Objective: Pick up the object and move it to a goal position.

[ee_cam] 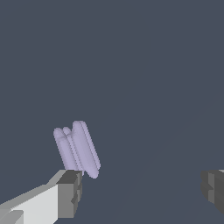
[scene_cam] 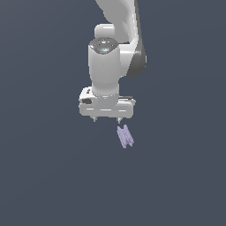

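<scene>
Below the white pincer [scene_cam: 106, 119], jaws held wide apart, lavender ridged spool [scene_cam: 125, 136] seen lying tilted, just beside one fingertip [ee_cam: 70, 192], ungripped.

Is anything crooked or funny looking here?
Yes, slightly: the lavender spool lies tilted and sits off to one side of the open gripper, next to one fingertip instead of between them. Nothing looks broken.
</scene>
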Action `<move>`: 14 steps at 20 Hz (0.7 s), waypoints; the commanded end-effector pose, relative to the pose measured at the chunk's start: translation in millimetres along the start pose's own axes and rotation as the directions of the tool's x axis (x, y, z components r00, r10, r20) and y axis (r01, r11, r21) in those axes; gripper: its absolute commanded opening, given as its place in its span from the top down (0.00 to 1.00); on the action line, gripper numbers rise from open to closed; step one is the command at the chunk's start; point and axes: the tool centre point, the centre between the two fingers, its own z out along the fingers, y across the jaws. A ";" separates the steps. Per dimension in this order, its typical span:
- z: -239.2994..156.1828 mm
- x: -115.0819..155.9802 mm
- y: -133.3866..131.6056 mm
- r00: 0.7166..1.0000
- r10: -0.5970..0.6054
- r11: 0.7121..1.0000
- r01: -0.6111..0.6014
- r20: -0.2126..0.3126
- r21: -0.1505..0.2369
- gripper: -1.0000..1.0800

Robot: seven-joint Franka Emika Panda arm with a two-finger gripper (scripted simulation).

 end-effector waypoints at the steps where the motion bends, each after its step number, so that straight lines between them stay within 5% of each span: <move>1: 0.0 0.0 0.0 1.000 0.000 1.000 0.000 0.000 0.000 0.04; 14: 0.4 9.4 -4.6 1.000 -0.001 1.000 0.002 -0.023 0.023 0.04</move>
